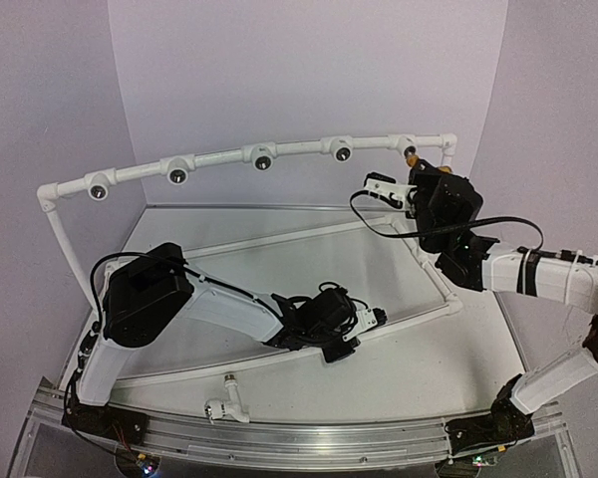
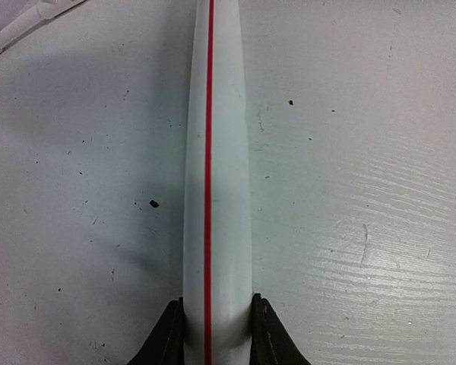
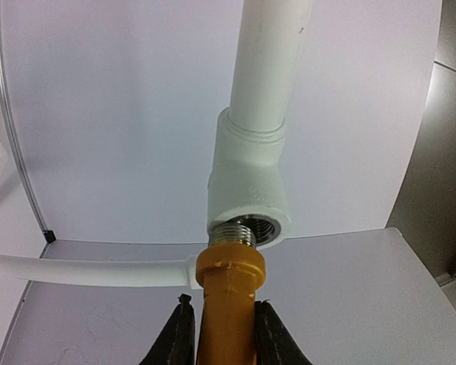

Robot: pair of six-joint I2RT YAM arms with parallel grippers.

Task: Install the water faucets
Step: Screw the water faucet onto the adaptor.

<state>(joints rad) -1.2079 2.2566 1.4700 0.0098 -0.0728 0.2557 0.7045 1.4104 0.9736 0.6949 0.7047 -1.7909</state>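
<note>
1. the right end effector [image 3: 218,328] is closed on the yellow-orange faucet [image 3: 229,283], whose metal thread sits at the mouth of the socket [image 3: 247,201] just ahead of the fingertips.
2. the left end effector [image 2: 216,328] is clamped on a red-striped white pipe [image 2: 216,152] that runs straight ahead of it over the desk [image 2: 365,228].
3. the white faucet [image 1: 227,403] lies on the desk, back toward the arm bases and to the left of the left end effector, well apart from it.

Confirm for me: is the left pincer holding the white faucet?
No, the left pincer is shut on a red-striped white pipe, while the white faucet lies loose on the table.
</note>
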